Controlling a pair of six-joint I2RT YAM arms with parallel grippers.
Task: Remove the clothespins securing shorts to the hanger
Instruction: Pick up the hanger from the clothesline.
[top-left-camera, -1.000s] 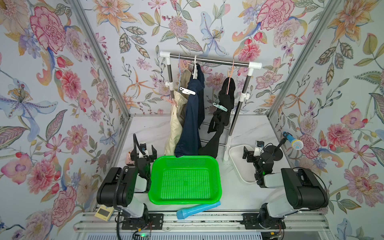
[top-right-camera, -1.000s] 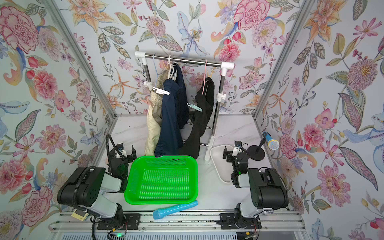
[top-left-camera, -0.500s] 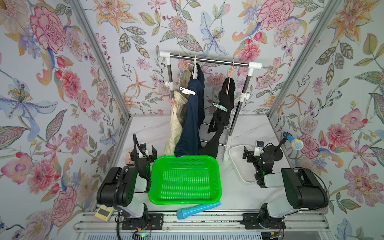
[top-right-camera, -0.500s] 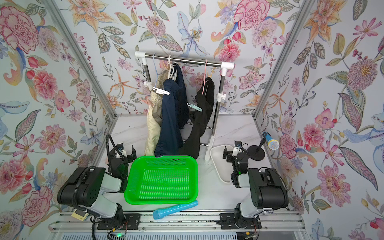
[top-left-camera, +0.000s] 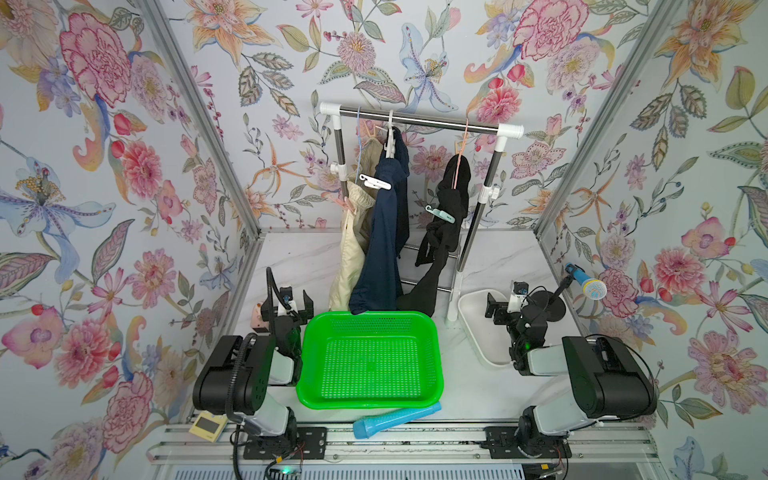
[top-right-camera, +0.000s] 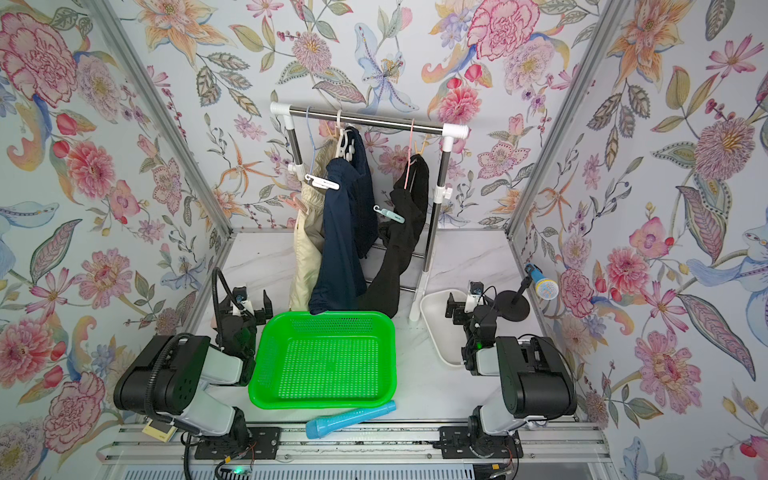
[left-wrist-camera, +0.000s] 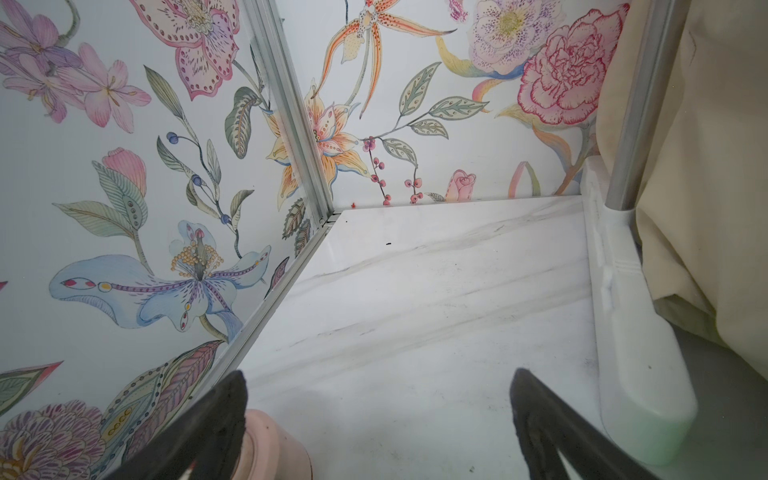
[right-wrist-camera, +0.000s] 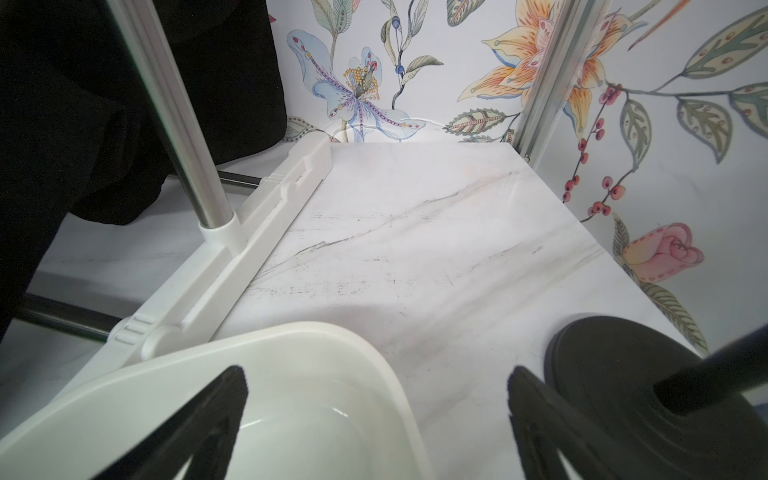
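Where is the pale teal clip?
In both top views the pale teal clip sits on the black shorts, toward the rack's right post, just right of the navy shorts.

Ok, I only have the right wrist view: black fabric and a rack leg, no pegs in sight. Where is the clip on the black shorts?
Observer: A pale teal clip sits partway down the black shorts, on the edge facing the navy shorts.
Operator: Any other clip in plain sight?
Observer: A white clip near the top of the navy shorts, jutting toward the cream shorts.
Operator: Is the left gripper free?
Observer: Yes, the left gripper is open and empty, low beside the green basket.
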